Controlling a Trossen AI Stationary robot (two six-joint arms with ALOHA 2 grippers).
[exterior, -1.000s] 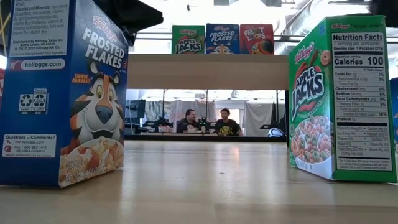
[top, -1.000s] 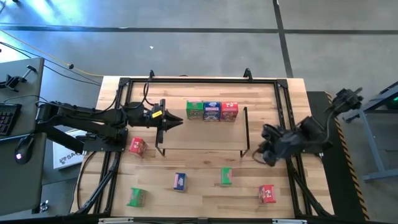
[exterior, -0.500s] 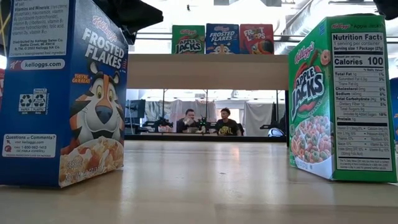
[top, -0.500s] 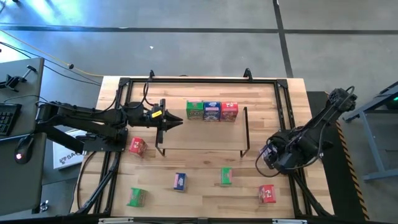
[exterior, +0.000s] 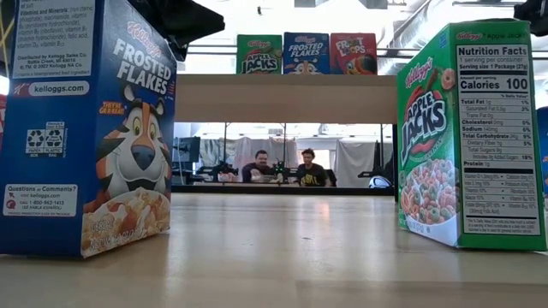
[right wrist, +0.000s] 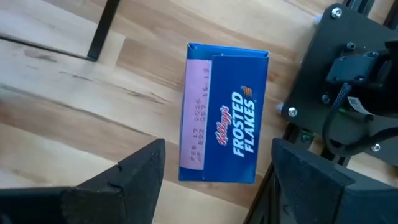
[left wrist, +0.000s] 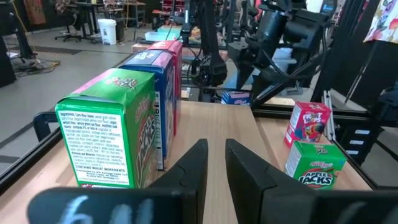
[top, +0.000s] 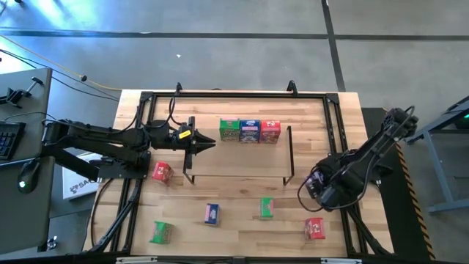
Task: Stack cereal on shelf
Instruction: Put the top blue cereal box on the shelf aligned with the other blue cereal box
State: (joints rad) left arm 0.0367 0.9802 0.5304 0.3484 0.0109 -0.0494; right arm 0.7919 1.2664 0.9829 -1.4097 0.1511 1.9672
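My right gripper (right wrist: 214, 180): fingers spread wide, empty, above a blue cereal box (right wrist: 225, 137).
My left gripper (left wrist: 214, 163): nearly closed, empty.

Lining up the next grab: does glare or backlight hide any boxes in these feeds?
High view: table evenly lit, glare only on the floor beyond. Low view: strong backlight above the shelf, but the three boxes on it read fine; a near blue box and green box crowd the sides. Right wrist view: the upright blue box shows plainly under the open right claw, no glare.
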